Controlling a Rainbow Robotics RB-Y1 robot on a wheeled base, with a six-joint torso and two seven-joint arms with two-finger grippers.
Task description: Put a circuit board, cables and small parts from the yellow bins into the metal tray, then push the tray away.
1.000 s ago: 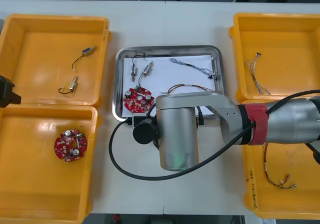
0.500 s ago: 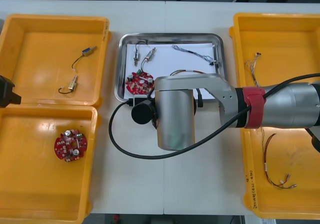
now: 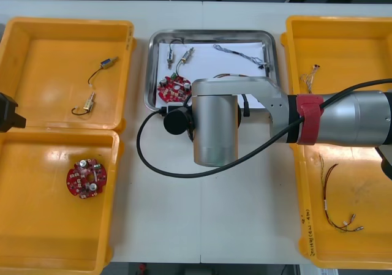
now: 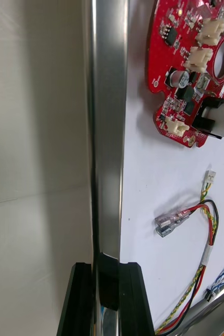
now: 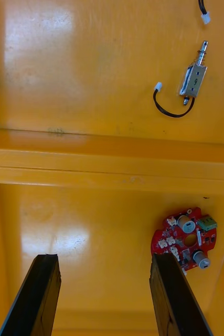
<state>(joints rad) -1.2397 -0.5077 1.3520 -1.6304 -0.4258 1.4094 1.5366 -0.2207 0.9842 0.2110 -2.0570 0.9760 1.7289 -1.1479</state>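
Stainless metal tray, rectangular, white-lined (image 3: pixel 208 34): stands at the far middle of the table (image 3: pixel 165 226), between the yellow plastic bins (image 3: pixel 49 73).

Contents: round red circuit board (image 4: pixel 195 68), red-and-yellow cable (image 4: pixel 203 231), blue-and-white twisted cable (image 3: pixel 239 53), small metal parts (image 3: pixel 187 56).

Right gripper (image 4: pixel 107 296): black fingers (image 4: pixel 83 299) clamped astride the tray's near rim.

Left gripper (image 5: pixel 106 294): fingers apart, parked above the left bins.

Risk: the hold looks roughly centred on the rim, but a push could still slew the tray, knocking it against a bin wall or shaking the contents.
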